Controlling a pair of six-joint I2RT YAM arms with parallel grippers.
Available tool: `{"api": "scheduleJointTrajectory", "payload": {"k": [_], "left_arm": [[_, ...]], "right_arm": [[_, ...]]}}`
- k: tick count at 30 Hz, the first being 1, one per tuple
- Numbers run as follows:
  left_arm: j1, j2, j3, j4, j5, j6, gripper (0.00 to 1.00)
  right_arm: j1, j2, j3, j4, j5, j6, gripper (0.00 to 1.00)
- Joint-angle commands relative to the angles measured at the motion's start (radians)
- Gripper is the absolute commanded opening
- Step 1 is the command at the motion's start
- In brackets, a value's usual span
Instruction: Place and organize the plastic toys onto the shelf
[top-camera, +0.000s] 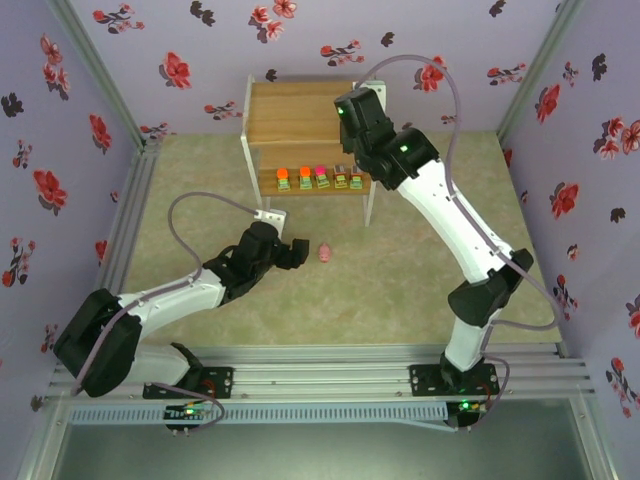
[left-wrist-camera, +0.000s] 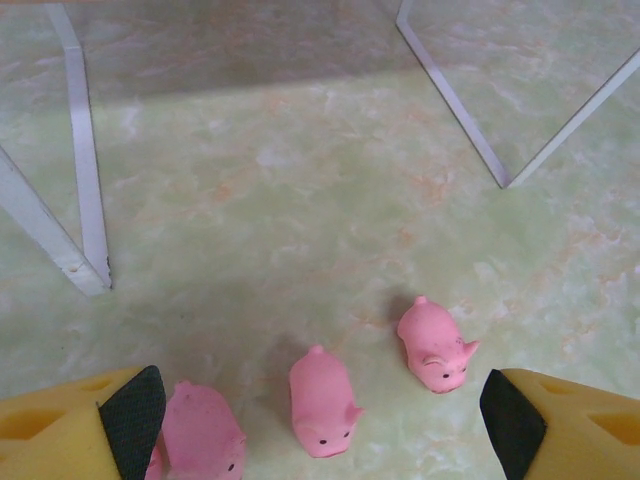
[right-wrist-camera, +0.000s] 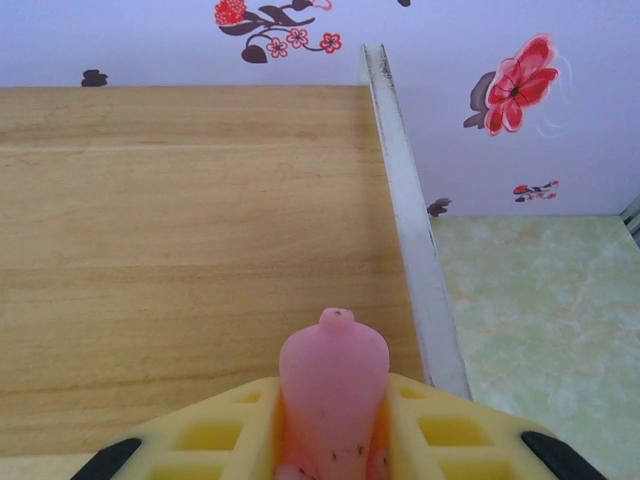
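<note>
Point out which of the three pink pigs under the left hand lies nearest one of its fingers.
The leftmost pig, right beside the black pad at lower left. The middle pig and right pig lie clear of both pads.

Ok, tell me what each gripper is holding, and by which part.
Right gripper: a pink pig, pinched at its sides, one end poking out. Left gripper: open, holding nothing.
</note>
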Motion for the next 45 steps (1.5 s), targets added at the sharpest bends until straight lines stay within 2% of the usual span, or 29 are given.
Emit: {"api": "scheduleJointTrajectory", "payload": {"k": [1,26,45], "left_arm": [[0.007,-0.013,-0.016,0.028,0.017,0.014,0.87],[0.008,-0.008,-0.010,0.025,0.018,0.014,0.86],[0.008,-0.003,-0.006,0.021,0.019,0.012,0.87]], "right_arm": [[-0.010,0.026,0.063,-0.037,-0.022,-0.024,0.00],[-0.044,0.133,0.155,-0.071,-0.062,-0.031,0.00],[-0.030,0.100,0.160,-0.121,-0.059,-0.061,0.00]]}}
